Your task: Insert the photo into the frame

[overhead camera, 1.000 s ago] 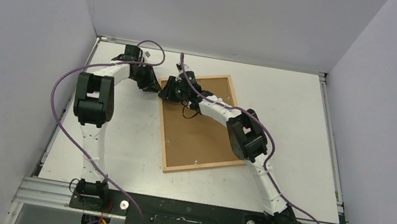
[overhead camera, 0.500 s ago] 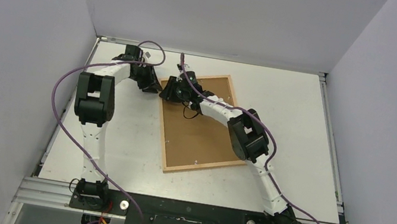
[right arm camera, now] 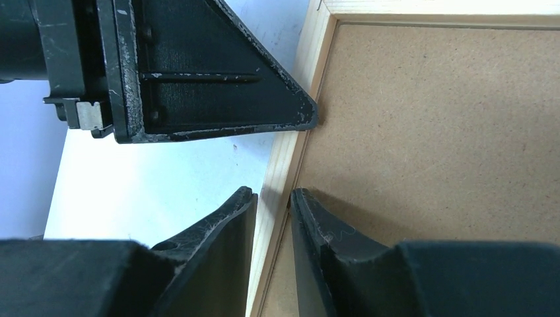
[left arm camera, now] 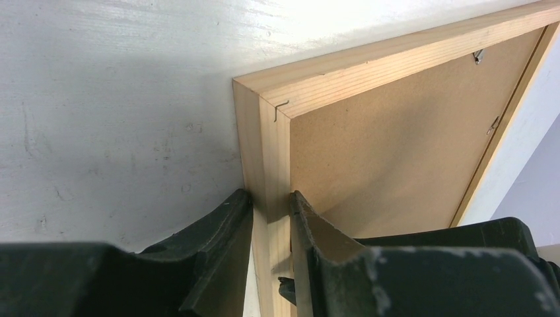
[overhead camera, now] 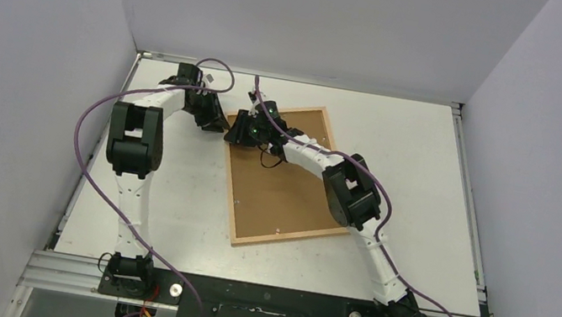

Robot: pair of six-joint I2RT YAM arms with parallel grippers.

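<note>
The frame [overhead camera: 291,235] lies back side up on the white table, its brown backing board [overhead camera: 290,186] facing me. The photo is out of view. My left gripper [overhead camera: 219,125] and right gripper [overhead camera: 236,133] meet at the frame's far-left corner. In the left wrist view, the left gripper [left arm camera: 269,205] is shut across the pale wood bar [left arm camera: 264,145] just below the stapled corner. In the right wrist view, the right gripper [right arm camera: 273,198] is shut across the same bar [right arm camera: 284,162], one finger on the table side and one on the backing board [right arm camera: 429,132]. The left gripper's finger [right arm camera: 198,86] sits just ahead.
Small metal tabs [left arm camera: 479,56] hold the backing board at the frame's inner edge. Grey walls enclose the table on the left, back and right. Purple cables loop above both arms [overhead camera: 215,67].
The right gripper has shifted very slightly to the left at the corner. The frame and the left arm have not visibly moved.
</note>
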